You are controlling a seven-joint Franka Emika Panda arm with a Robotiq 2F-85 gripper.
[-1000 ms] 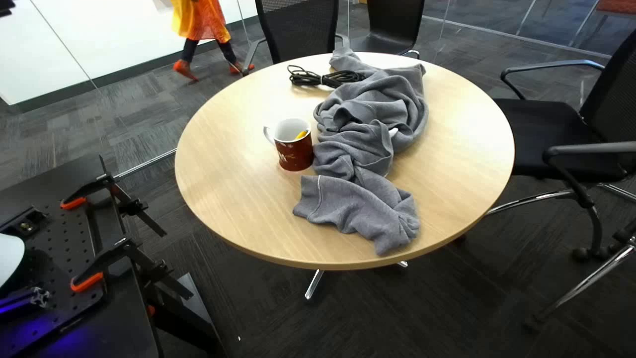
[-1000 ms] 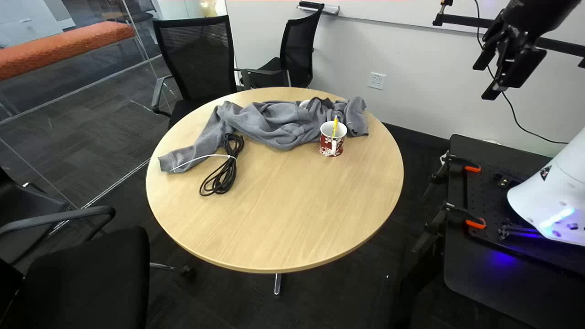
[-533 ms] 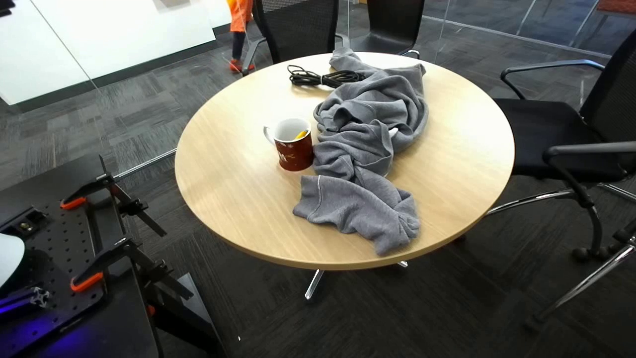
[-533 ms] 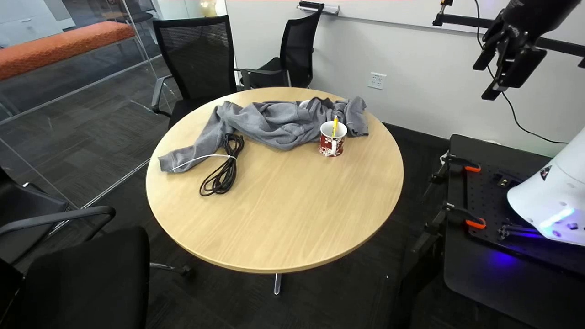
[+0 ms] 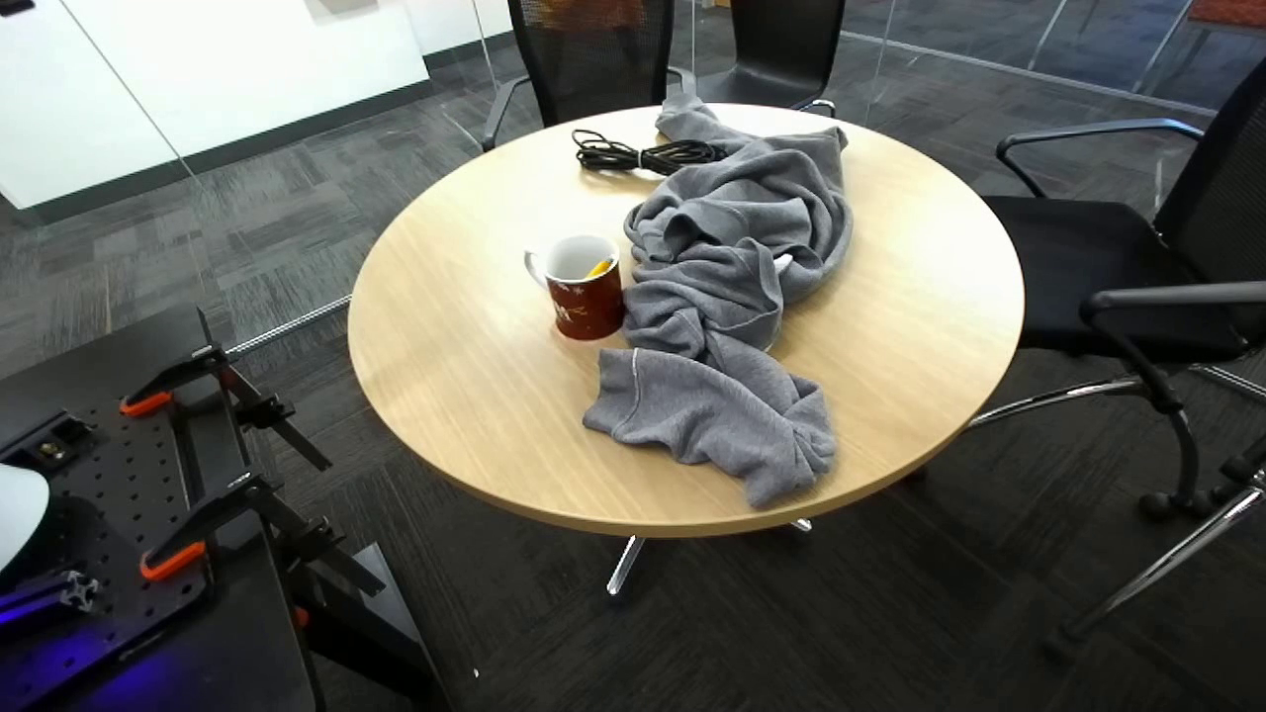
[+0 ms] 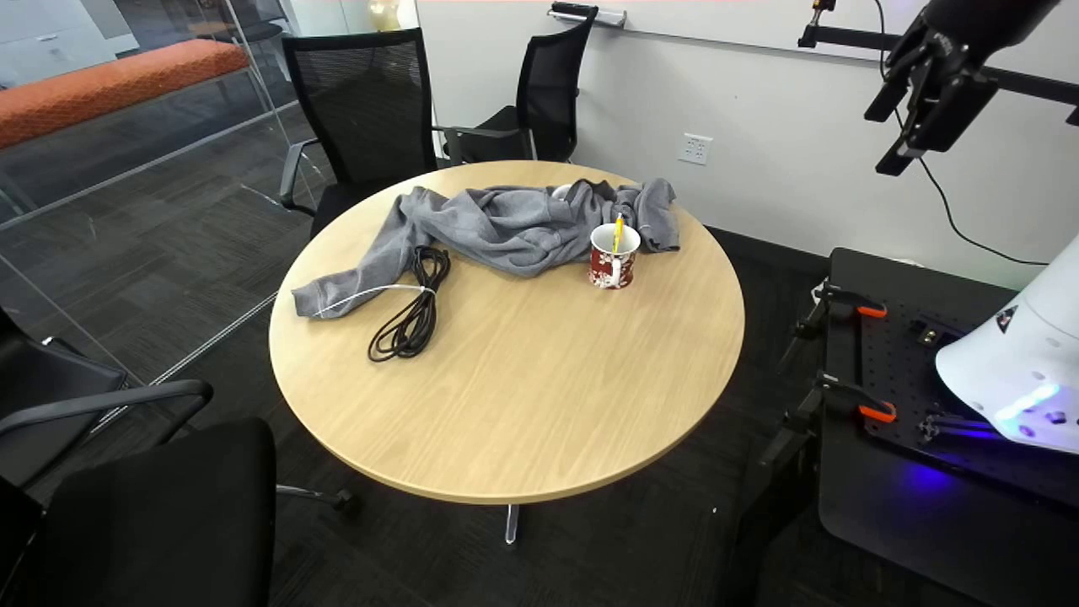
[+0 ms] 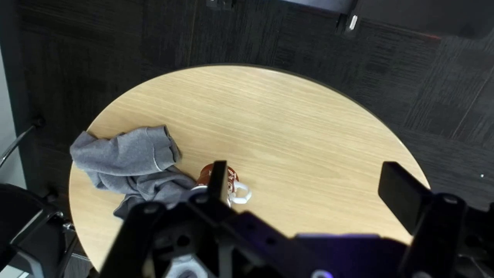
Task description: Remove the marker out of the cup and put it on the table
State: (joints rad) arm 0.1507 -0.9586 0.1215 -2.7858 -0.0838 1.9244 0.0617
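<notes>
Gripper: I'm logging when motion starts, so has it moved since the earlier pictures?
Yes: in an exterior view the gripper has shifted slightly up and toward the picture's left, so it appears nearer the wall outlet.

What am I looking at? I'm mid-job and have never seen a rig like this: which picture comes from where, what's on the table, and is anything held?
The machine is a robot arm; its grasping part is the black end effector. Two pictures come from cameras outside the robot. The third comes from its wrist, looking past the end effector down to the round table.

On that table stands a dark red cup with a yellow marker leaning inside it. A crumpled grey garment lies beside the cup, and there is a bundled black cable. The end effector is open and holds nothing.
</notes>
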